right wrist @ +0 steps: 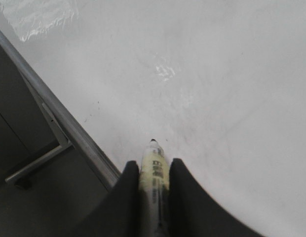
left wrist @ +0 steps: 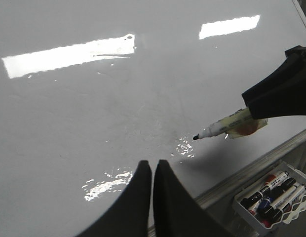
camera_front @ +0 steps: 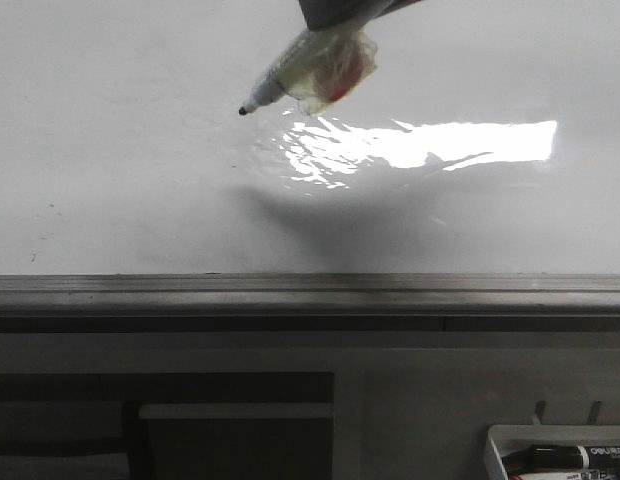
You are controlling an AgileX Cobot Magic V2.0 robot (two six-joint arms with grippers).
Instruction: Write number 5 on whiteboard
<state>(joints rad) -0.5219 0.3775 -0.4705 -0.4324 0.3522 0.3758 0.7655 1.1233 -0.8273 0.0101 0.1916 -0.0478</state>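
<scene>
Surface: whiteboard [camera_front: 120, 180], glossy white, with a bright light reflection near its middle and a grey metal rail [camera_front: 310, 290] along its lower edge; no worktop proper is in view.
Number 5: not present; no marker strokes show on the board in any view, only a few faint specks.
Marker [camera_front: 290, 80]: uncapped, pale barrel with some tape or wrap around it, black tip pointing toward the board's left edge; whether the tip touches the board cannot be told.
Right end effector [right wrist: 154, 170]: clenched around the marker barrel, near the board's upper middle in the front view.
Left end effector [left wrist: 152, 170]: fingers pressed together, grasping nothing, over the board near the lower rail.
Marker tray [left wrist: 271, 197]: white, just below the rail by the lower right corner, several capped markers inside.
Progress: judged at the start; marker in hand and posed, every stroke of the digit left to draw.
</scene>
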